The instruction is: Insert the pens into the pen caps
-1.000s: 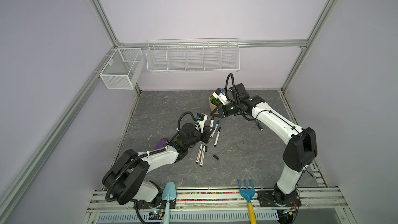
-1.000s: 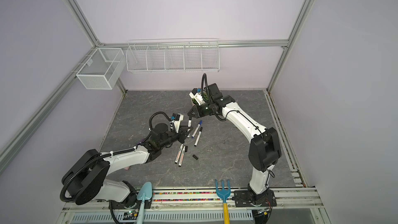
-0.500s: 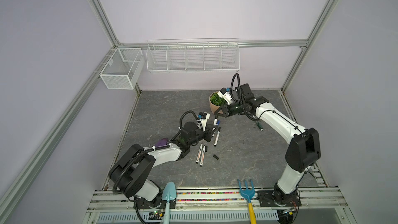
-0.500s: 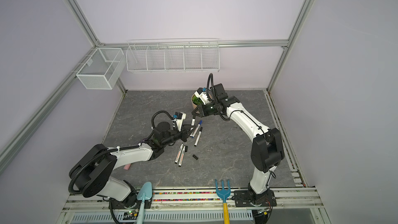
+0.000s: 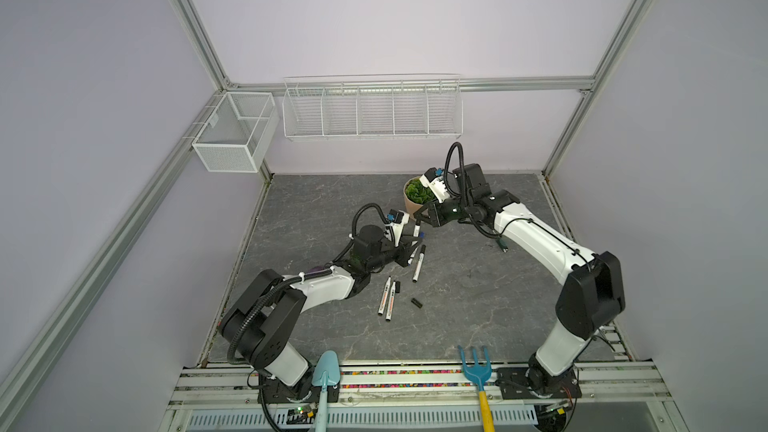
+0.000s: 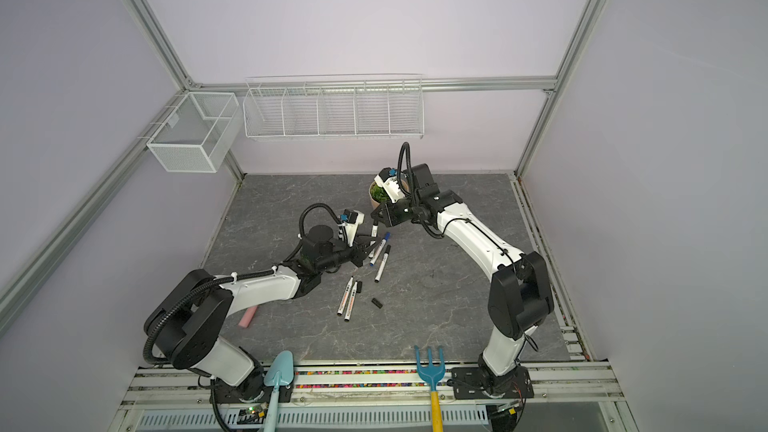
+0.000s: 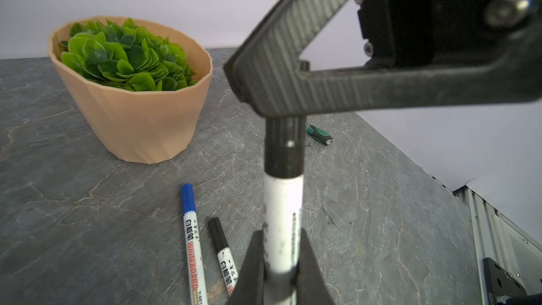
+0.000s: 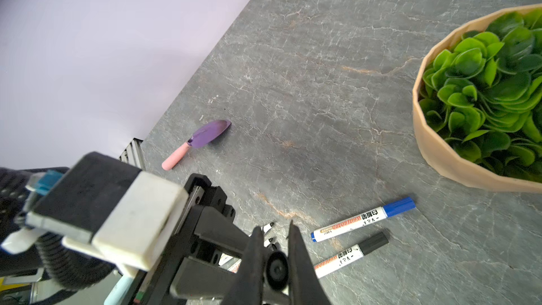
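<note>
Up close, the left tool (image 7: 280,234) pinches a white pen (image 7: 283,209) by its barrel above the tabletop (image 7: 88,200). The right tool (image 8: 275,227) is clamped on the black cap (image 7: 283,148) at that pen's upper end. A blue-capped pen (image 7: 192,239) lies near the pot (image 7: 140,121).

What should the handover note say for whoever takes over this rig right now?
Left gripper: shut on a pen, held upright above the table.
Right gripper: shut on a black cap sitting on that pen's top end; I cannot tell if it is fully seated.
Done: the blue pen and one black pen lie capped on the table.
Left: two uncapped pens lie side by side, with two loose black caps next to them.
</note>
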Action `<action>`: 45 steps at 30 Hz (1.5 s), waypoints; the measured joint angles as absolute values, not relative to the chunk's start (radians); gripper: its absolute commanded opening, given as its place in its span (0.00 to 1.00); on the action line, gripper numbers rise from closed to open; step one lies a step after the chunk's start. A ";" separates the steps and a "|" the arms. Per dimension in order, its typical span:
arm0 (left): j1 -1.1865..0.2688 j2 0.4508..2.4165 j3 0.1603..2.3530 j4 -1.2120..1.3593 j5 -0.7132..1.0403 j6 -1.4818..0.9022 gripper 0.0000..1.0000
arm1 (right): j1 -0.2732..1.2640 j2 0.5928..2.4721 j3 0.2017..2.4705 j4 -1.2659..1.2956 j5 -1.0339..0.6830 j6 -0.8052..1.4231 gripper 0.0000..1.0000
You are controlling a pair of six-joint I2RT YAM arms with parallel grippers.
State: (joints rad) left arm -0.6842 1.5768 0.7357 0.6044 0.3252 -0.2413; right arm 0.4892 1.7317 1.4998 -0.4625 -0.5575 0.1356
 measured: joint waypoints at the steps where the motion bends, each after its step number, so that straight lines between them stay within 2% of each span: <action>1: -0.684 1.575 0.736 0.606 0.330 -0.241 0.00 | 0.481 1.731 1.497 -0.458 -0.582 0.142 0.08; 8: -0.678 1.563 0.736 0.608 0.340 -0.242 0.00 | 0.478 1.732 1.500 -0.448 -0.628 0.130 0.08; 19: -0.617 1.566 0.779 0.579 0.411 -0.242 0.00 | 0.570 1.718 1.519 -0.389 -0.429 0.040 0.07; 28: -0.621 1.545 0.815 0.542 0.453 -0.191 0.00 | 0.459 1.676 1.447 -0.331 -0.639 0.135 0.09; 32: -0.622 1.536 0.815 0.538 0.453 -0.192 0.00 | 0.459 1.676 1.452 -0.334 -0.652 0.141 0.09; 45: -0.595 1.560 0.816 0.490 0.437 -0.189 0.00 | 0.552 1.721 1.483 -0.351 -0.451 0.067 0.07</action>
State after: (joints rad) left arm -0.5945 1.5604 0.8158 0.4900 0.4366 -0.1886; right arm 0.5522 1.7214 1.4830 -0.3508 -0.4511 0.0666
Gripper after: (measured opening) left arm 0.117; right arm 0.147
